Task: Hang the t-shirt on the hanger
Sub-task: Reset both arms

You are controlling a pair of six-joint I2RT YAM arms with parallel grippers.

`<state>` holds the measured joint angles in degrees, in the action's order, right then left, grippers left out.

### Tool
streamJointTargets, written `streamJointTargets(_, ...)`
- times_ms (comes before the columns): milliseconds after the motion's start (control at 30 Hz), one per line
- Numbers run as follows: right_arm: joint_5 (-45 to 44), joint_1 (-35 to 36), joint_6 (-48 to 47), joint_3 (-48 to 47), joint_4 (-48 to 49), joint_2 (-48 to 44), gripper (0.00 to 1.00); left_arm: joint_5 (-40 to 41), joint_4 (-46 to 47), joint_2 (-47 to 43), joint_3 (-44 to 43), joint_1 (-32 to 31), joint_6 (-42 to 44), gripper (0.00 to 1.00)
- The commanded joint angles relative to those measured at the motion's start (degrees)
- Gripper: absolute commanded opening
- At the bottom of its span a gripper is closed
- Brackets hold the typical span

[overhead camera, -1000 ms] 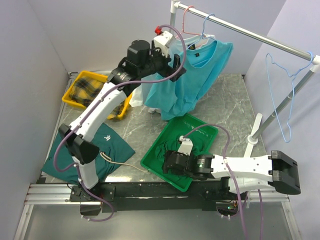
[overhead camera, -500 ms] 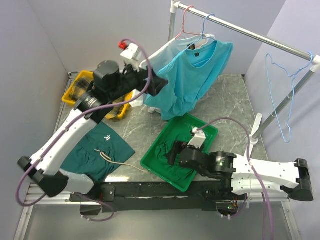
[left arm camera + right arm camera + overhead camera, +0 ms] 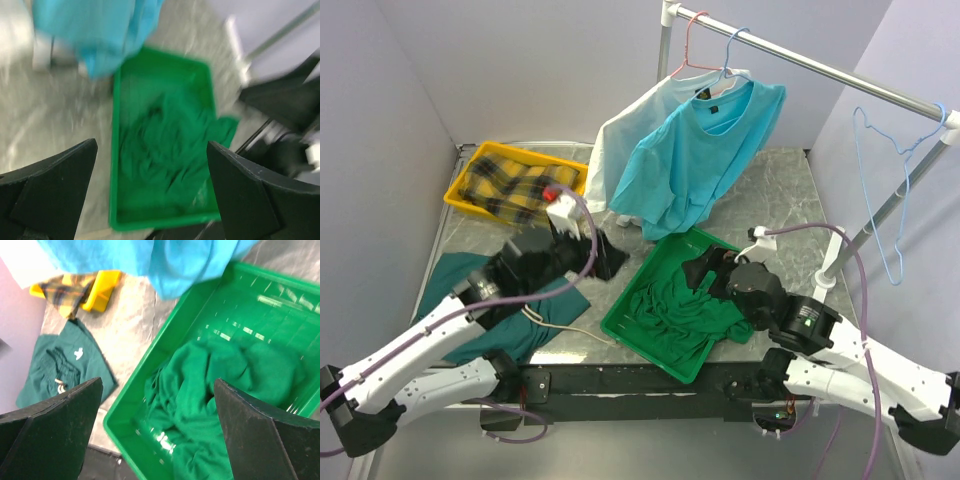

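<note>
Since the left arm quit the collar a second ago, you find the t-shirt [image 3: 705,150] hanging free on the hanger [image 3: 729,58] at the far end of the rail [image 3: 820,68], with no gripper touching it.

Left gripper [image 3: 151,145]: raised at the neckline a second ago, now lower but still well above the table, left of the green tray [image 3: 612,322]; fingers spread wide, holding nothing.

Right gripper [image 3: 157,382]: moved from the tray's near edge to its far right part, above the dark green garment [image 3: 675,315]; fingers wide apart, holding nothing.

White t-shirt [image 3: 620,140]: unchanged, just left of the turquoise one, overlapped by it.

Yellow tray [image 3: 458,195], far left, holds a plaid cloth [image 3: 515,185].

Hard to make out: only the hanger's hook shows, its triangle hidden inside the shirt. Your left wrist view is blurred by motion. Both wrist views cut the t-shirt to its lower hem; you cannot tell whether that hem touches the table.
</note>
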<state>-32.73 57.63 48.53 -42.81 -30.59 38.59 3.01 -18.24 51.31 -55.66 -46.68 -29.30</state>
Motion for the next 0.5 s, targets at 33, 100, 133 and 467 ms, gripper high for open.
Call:
streamJointTargets(33, 6.09, -5.23, -8.01, 2.46, 7.46, -1.76, 1.0, 8.67, 2.68, -4.54, 11.51, -3.33, -4.71, 0.96)
streamJointTargets(100, 6.97, -6.12, -8.37, 3.78, 8.61, -1.85, 1.0, 11.04, 3.73, -5.43, 13.29, -3.33, -6.72, 0.96)
streamJointTargets(133, 7.85, -6.99, -8.54, 4.13, 9.4, -1.94, 1.0, 12.19, 3.91, -6.47, 14.77, -3.42, -7.69, 0.96)
streamJointTargets(467, 9.09, -7.79, -7.66, 8.0, 12.31, -2.38, 1.0, 17.74, 2.95, -9.21, 16.37, -3.51, -10.86, 0.96)
